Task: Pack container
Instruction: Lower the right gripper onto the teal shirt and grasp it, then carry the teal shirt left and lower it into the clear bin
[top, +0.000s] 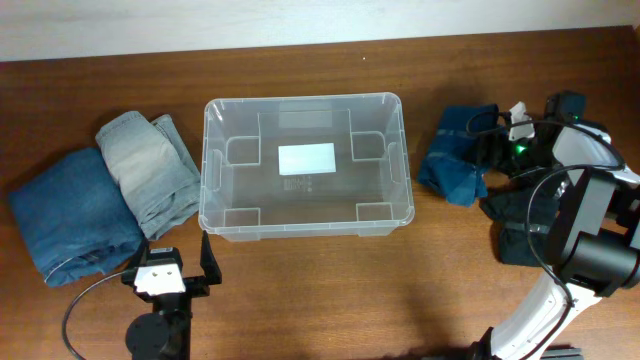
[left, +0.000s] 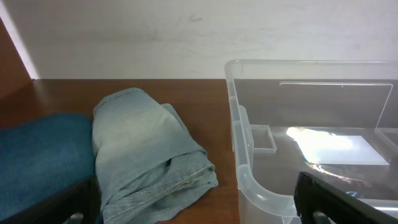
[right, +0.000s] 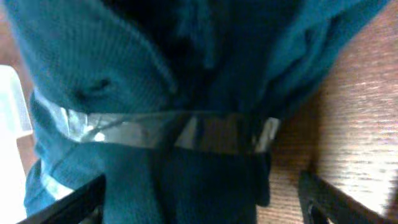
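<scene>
The container (top: 300, 100) is a large clear plastic bin with a white label on its bottom, standing empty in the middle of the table. Its near corner shows in the left wrist view (left: 249, 180). My left gripper (top: 172, 262) is open and empty in front of the bin's left corner, as the left wrist view (left: 199, 205) also shows. My right gripper (top: 487, 140) is right of the bin over a teal garment (top: 455, 165). Its jaws (right: 202, 205) are wide open with the teal garment (right: 124, 81) between them. A shiny strip crosses the cloth.
Folded light grey-blue jeans (top: 150, 170) and folded dark blue jeans (top: 70, 215) lie left of the bin; both show in the left wrist view (left: 143, 143), (left: 43, 149). A dark garment (top: 510, 225) lies at the right under my right arm.
</scene>
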